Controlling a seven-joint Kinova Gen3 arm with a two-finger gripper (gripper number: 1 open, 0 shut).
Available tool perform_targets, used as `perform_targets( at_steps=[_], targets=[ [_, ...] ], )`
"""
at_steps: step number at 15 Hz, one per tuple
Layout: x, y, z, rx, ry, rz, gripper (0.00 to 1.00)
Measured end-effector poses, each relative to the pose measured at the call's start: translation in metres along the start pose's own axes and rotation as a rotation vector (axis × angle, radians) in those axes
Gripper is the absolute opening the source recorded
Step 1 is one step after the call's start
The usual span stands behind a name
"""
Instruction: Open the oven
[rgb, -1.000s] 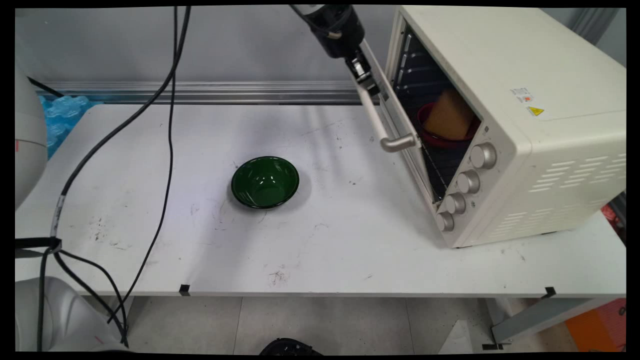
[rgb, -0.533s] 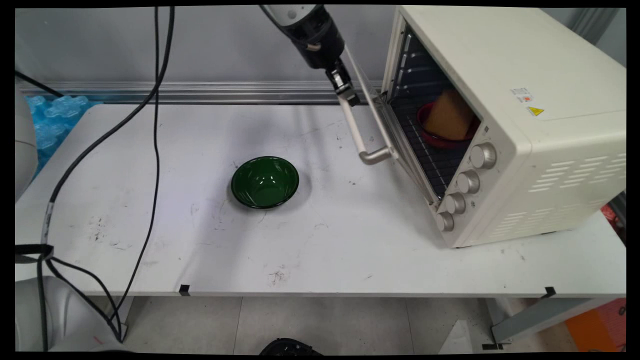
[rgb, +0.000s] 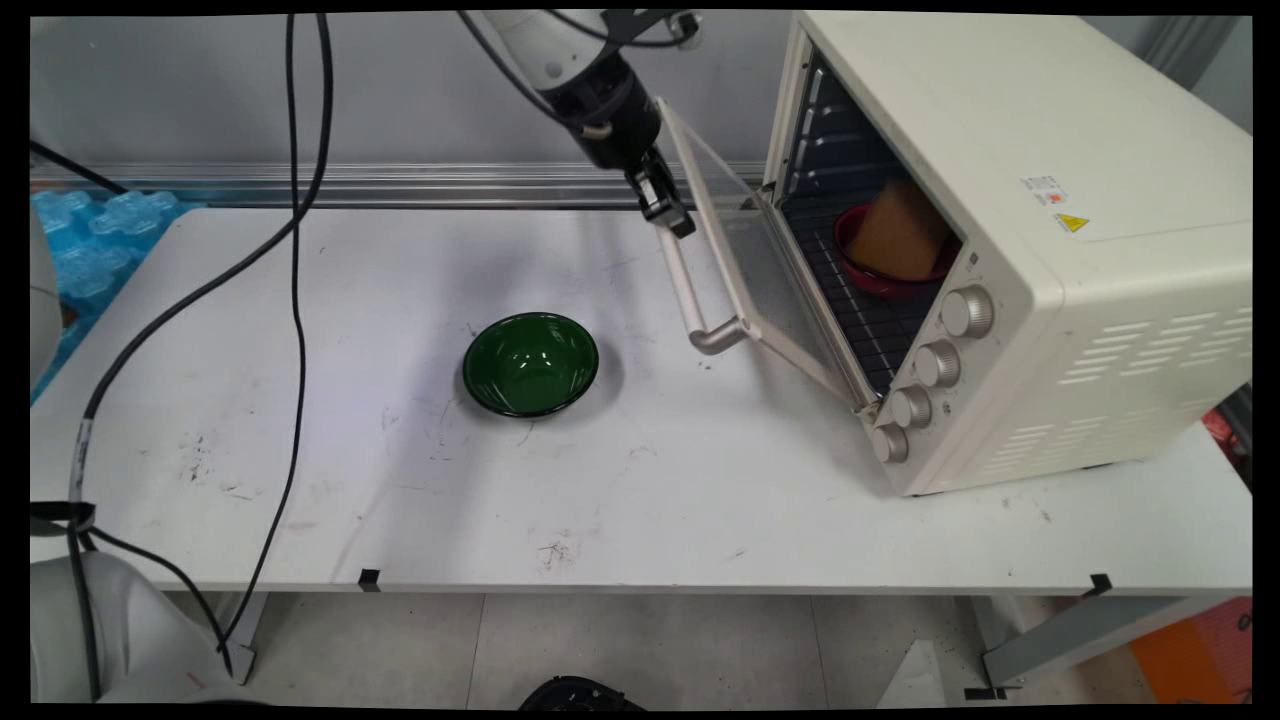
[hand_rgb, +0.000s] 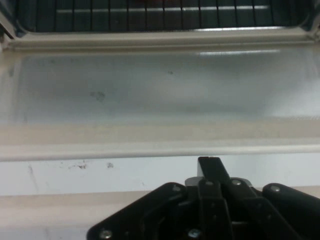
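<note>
My gripper (rgb: 672, 218) is shut, with its tip against the far end of the oven door's handle (rgb: 692, 300). In the hand view the closed fingers (hand_rgb: 210, 165) poke into the gap between the handle bar (hand_rgb: 50, 215) and the door's glass (hand_rgb: 150, 90). The cream toaster oven (rgb: 1000, 200) stands at the right, and its door (rgb: 755, 270) hangs partly open, tilted down toward the table. Inside, on the wire rack (rgb: 870, 330), a red bowl (rgb: 872, 283) holds an orange-brown lump (rgb: 900, 235). A green bowl (rgb: 530, 363) sits empty on the table's middle, well left of the door.
Black cables (rgb: 295, 300) hang down across the left half of the table. Blue bubble wrap (rgb: 90, 240) lies at the far left edge. Several knobs (rgb: 935, 362) line the oven's front corner. The table's front edge (rgb: 640, 585) runs below the bowl.
The gripper has moved left and down along with the handle. The oven door has swung from partly open to further open.
</note>
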Motion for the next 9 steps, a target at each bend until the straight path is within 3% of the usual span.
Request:
perform_targets(
  at_steps=[9],
  targets=[
    [-0.041, 0.002, 0.012, 0.035, -0.002, -0.004, 0.00]
  ],
)
